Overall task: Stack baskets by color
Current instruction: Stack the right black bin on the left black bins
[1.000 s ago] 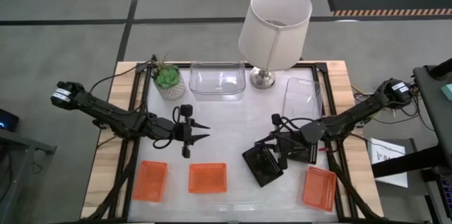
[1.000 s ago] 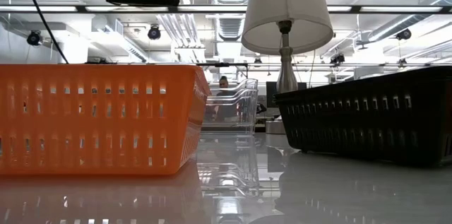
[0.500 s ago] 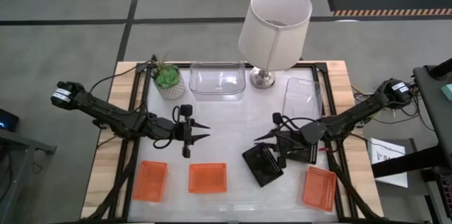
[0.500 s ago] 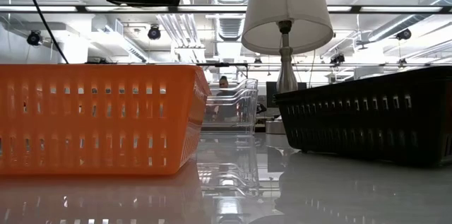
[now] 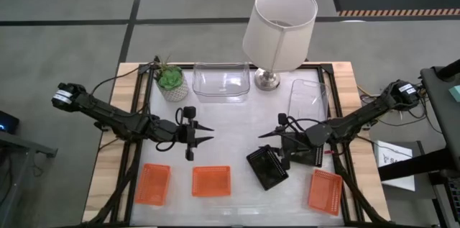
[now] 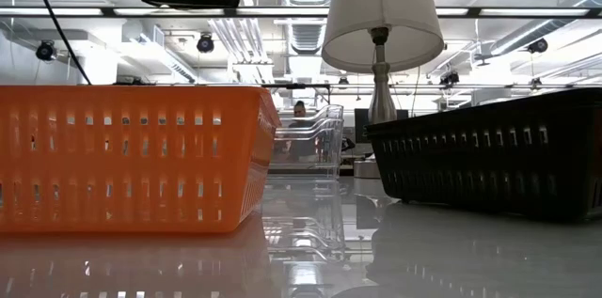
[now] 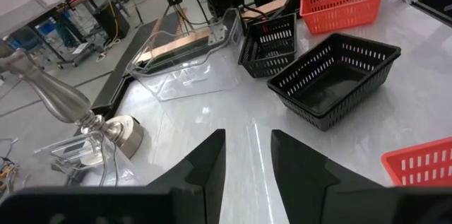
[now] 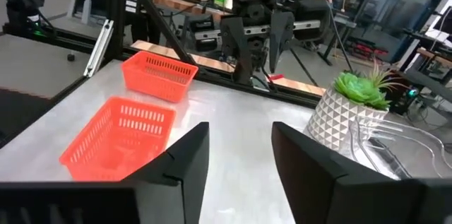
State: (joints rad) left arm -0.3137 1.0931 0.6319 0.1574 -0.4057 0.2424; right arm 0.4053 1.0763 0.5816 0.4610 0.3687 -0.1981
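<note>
My right gripper (image 5: 267, 142) hangs open over the table's middle right, just above the far corner of a tilted black mesh basket (image 5: 267, 167), and I cannot see it touching the basket. A second black basket (image 5: 313, 155) lies under that arm. My left gripper (image 5: 207, 134) waits open at the middle left with nothing between its fingers. Three orange baskets (image 5: 153, 183) (image 5: 211, 180) (image 5: 325, 190) rest flat along the near edge. Two clear baskets (image 5: 221, 82) (image 5: 309, 98) sit at the far side. The left wrist view shows both black baskets (image 7: 335, 79) (image 7: 268, 40).
A white lamp (image 5: 279, 19) stands at the far middle, its base between the clear baskets. A potted green plant (image 5: 171, 80) stands at the far left. Bare white tabletop (image 5: 230, 131) lies between the two grippers. In the low view an orange basket (image 6: 132, 157) and a black one (image 6: 489, 157) fill the foreground.
My right gripper has opened: its fingers stood together a second ago and now stand apart, without the arm shifting. The black basket below it lies where it lay before.
</note>
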